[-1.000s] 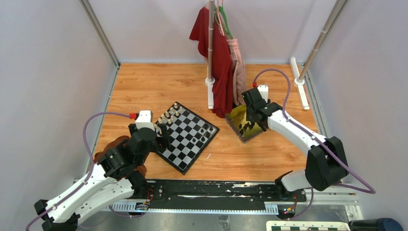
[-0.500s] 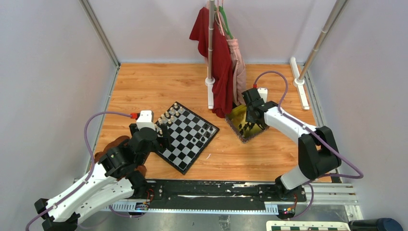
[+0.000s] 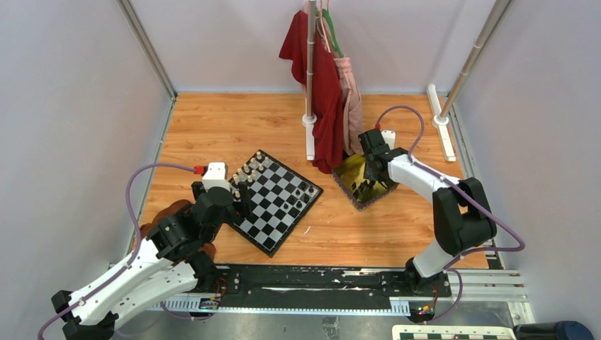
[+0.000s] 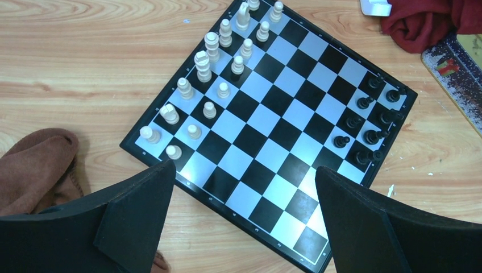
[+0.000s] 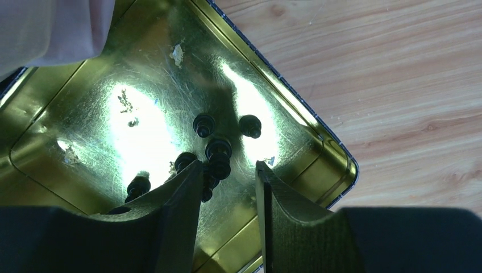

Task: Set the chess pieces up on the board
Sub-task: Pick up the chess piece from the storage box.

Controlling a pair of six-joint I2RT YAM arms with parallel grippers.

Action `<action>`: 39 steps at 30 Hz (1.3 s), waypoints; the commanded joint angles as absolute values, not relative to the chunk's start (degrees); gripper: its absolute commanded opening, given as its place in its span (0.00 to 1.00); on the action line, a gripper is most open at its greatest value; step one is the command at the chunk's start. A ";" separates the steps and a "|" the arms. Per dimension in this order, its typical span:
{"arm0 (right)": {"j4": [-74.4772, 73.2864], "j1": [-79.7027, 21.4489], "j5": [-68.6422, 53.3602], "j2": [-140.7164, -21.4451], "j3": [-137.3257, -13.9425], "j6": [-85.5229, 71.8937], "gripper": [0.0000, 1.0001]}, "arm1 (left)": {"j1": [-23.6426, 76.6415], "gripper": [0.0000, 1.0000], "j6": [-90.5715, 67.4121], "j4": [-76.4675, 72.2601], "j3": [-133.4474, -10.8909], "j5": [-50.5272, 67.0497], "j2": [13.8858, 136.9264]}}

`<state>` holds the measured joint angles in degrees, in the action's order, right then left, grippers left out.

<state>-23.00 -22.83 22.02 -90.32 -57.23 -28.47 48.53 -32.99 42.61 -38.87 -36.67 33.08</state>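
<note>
Chess pieces [image 5: 219,152] in tray [image 5: 74,102], right-wrist view

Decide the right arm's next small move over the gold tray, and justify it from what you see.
Probably close the right gripper on the black piece standing between its fingers in the gold tray: the jaws stand apart around it, and the board has bare squares on its black side.

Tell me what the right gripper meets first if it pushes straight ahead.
Likely the black chess piece ahead of the right gripper, then the gold tray floor; depth is unclear.
</note>
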 commanded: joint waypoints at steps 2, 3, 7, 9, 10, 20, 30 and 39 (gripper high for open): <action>-21.85 -21.41 21.23 -91.88 -56.86 -28.48 0.42 | 49.13 1.00 -33.31 42.45 -38.42 -38.03 33.55; -21.76 -21.25 21.19 -92.09 -56.86 -28.32 0.42 | 49.13 1.00 -33.35 42.51 -38.41 -38.08 33.59; -21.56 -21.01 20.58 -92.79 -57.20 -28.22 0.40 | 49.21 1.00 -33.49 42.52 -38.34 -38.14 33.75; -21.53 -20.92 20.28 -92.88 -57.20 -28.16 0.38 | 49.22 1.00 -33.51 42.52 -38.36 -38.18 33.83; -21.49 -20.85 20.18 -92.90 -57.17 -28.11 0.37 | 49.22 1.00 -33.56 42.46 -38.36 -38.25 33.81; -21.36 -20.40 19.38 -93.09 -57.18 -27.78 0.19 | 49.35 1.00 -33.67 42.54 -38.29 -38.33 33.85; -22.70 -20.41 19.03 -90.94 -57.17 -27.37 0.02 | 49.57 1.00 -33.73 42.70 -38.32 -38.50 33.79; -24.31 -20.73 18.29 -86.41 -56.32 -27.28 0.00 | 49.66 1.00 -33.83 42.64 -38.28 -38.72 33.12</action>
<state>-21.98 -21.28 18.76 -89.43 -57.23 -27.62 48.97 -33.06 42.61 -38.83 -36.95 33.63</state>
